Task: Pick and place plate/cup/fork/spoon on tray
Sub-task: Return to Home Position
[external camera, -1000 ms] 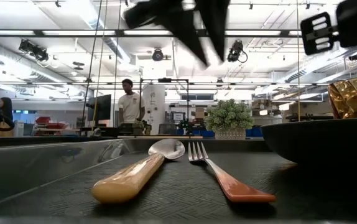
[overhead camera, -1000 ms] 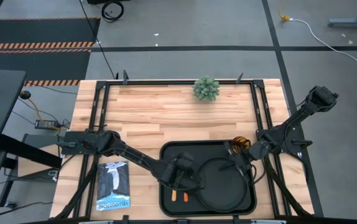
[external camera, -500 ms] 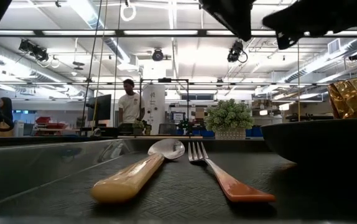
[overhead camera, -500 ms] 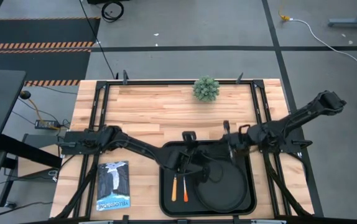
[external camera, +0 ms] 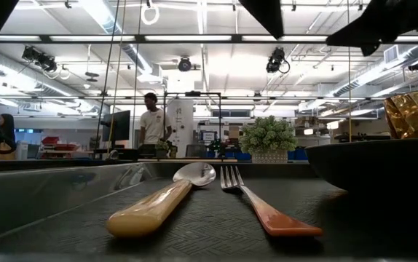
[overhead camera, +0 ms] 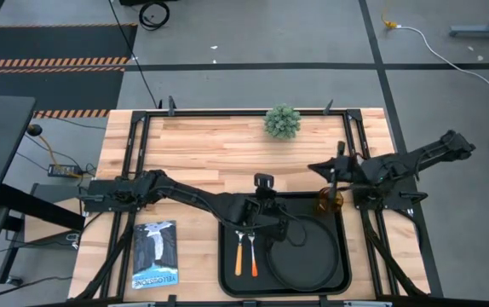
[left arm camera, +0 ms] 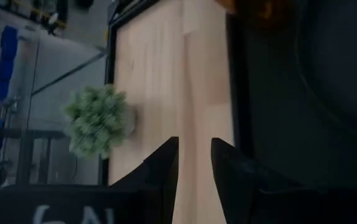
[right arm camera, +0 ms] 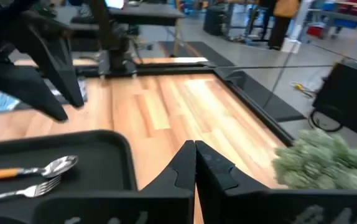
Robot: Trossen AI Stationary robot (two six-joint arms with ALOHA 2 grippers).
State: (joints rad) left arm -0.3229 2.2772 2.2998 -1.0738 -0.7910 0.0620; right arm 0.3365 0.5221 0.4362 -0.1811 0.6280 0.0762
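A black tray (overhead camera: 227, 273) sits at the near edge of the wooden desk (overhead camera: 202, 153). On it lie the plate (overhead camera: 313, 260), the cup (overhead camera: 329, 203) at its far right corner, and the spoon (overhead camera: 238, 251) beside the fork (overhead camera: 254, 253) — all four look placed, so the task seems done. Left end effector (overhead camera: 264, 182) hovers over the tray's far rim, fingers parted and empty. Right end effector (overhead camera: 314, 166) — clenched, empty — hangs above the bare desk.
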